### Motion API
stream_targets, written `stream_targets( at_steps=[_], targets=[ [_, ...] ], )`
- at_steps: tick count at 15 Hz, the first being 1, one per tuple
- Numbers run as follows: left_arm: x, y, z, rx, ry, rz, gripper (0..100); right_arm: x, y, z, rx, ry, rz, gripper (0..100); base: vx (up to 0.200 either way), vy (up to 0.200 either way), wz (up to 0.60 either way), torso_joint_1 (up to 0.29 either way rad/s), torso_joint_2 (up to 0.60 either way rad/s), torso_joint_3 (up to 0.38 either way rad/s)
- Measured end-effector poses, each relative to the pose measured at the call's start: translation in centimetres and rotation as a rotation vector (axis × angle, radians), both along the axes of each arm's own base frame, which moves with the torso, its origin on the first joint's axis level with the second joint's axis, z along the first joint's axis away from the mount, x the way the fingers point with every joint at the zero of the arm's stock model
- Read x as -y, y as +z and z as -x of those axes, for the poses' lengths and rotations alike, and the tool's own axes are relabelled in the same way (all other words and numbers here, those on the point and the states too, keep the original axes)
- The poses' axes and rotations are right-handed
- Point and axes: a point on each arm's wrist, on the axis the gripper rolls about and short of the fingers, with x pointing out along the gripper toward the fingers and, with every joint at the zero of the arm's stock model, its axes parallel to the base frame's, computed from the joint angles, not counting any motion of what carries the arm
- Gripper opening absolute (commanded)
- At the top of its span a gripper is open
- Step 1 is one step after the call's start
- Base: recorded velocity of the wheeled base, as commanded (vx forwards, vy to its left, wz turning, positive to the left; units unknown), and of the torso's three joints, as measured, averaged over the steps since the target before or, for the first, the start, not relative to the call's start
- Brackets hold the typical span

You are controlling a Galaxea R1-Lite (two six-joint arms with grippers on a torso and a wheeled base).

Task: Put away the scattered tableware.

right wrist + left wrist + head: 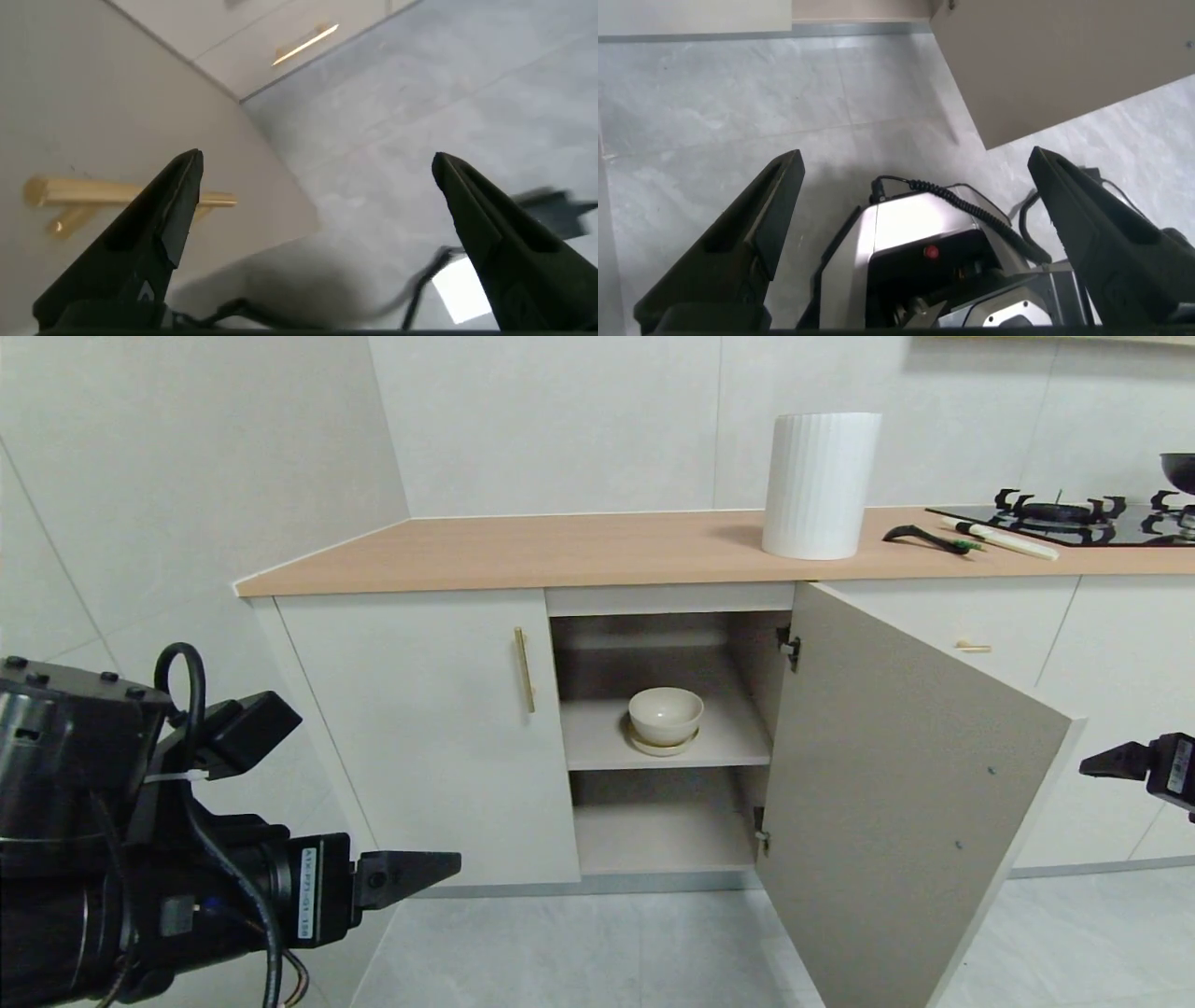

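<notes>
A cream bowl (665, 713) stands on a small plate (662, 745) on the middle shelf of the open cabinet (597, 737). On the counter lie a black-handled utensil (924, 537) and a white-handled knife (1005, 539), right of a white ribbed canister (820, 485). My left gripper (439, 868) hangs low at the left, in front of the closed cabinet door; it is open (915, 161) and holds nothing, with floor beneath it. My right gripper (1103, 765) is at the far right, beyond the open door's edge, also open (318, 163) and holding nothing.
The open cabinet door (887, 784) swings out to the right, and its gold handle (121, 194) is close to my right gripper. A gas hob (1064, 513) sits on the counter's right end. A second gold handle (525, 669) is on the closed left door.
</notes>
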Motion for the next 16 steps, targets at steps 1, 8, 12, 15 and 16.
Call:
stream_targets(
  at_steps=[1,8,12,15,16],
  targets=[
    [0.0,0.0,0.0,0.000,0.000,0.000,100,-0.2,-0.4,-0.5,-0.007,-0.002,-0.020,100,0.000,0.000,0.00,0.000,0.00,0.000],
    [0.0,0.0,0.0,0.001,0.000,0.001,100,-4.3,-2.4,-2.5,-0.026,0.060,-0.132,100,0.000,0.000,0.00,0.000,0.00,0.000],
    [0.0,0.3,0.0,0.009,0.006,0.010,100,-9.2,-2.5,-2.4,-0.028,0.230,-0.148,100,0.000,0.000,0.00,0.000,0.00,0.000],
    [0.0,0.3,0.0,0.014,0.007,0.011,100,-13.2,-2.4,-3.5,-0.031,0.369,-0.146,100,0.000,0.000,0.00,0.000,0.00,0.000],
    [0.0,0.4,0.0,0.017,0.007,0.013,100,-14.5,-2.4,-4.6,-0.027,0.407,-0.144,100,0.000,0.000,0.00,0.000,0.00,0.000]
  ],
)
